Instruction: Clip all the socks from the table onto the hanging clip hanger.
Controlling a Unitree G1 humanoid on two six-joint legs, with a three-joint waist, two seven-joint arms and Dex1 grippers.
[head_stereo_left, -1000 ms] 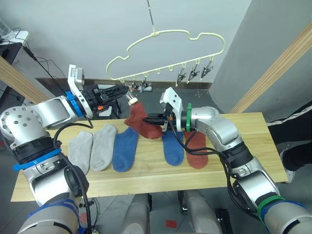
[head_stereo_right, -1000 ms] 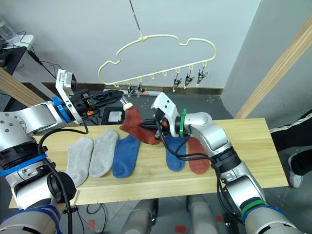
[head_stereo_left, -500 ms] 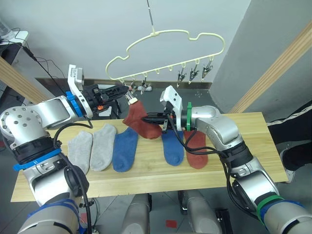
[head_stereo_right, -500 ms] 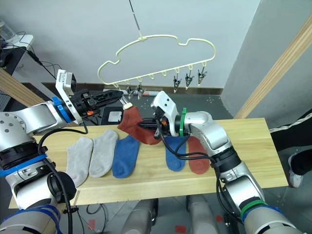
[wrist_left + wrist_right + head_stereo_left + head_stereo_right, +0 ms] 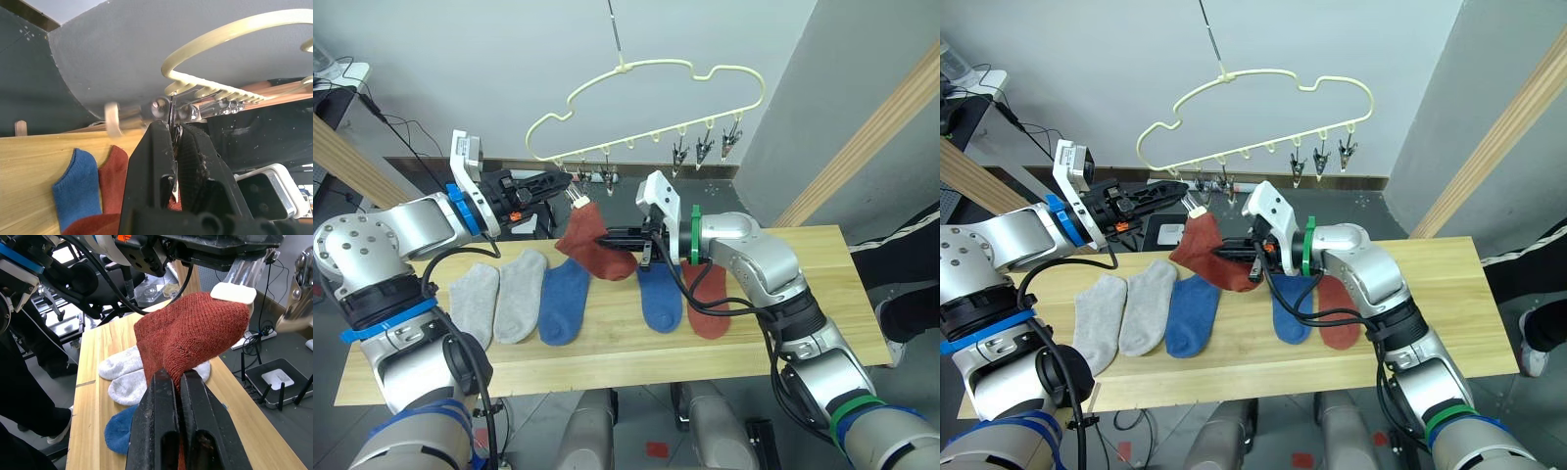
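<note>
Step in hand: presenting the first rust sock [image 5: 595, 247] to a clip. My right gripper [image 5: 619, 238] is clamped on it and holds it raised above the table [image 5: 822, 294], its cuff up near the leftmost clip [image 5: 578, 199] of the clip hanger [image 5: 646, 103]. My left gripper [image 5: 563, 182] pinches that clip — whether its jaws are parted, I cannot tell. Five socks lie flat: two grey [image 5: 499, 299], two blue [image 5: 566, 299], one rust [image 5: 708, 299]. Next, I judge, the cuff must enter the clip before I release — alignment is critical.
</note>
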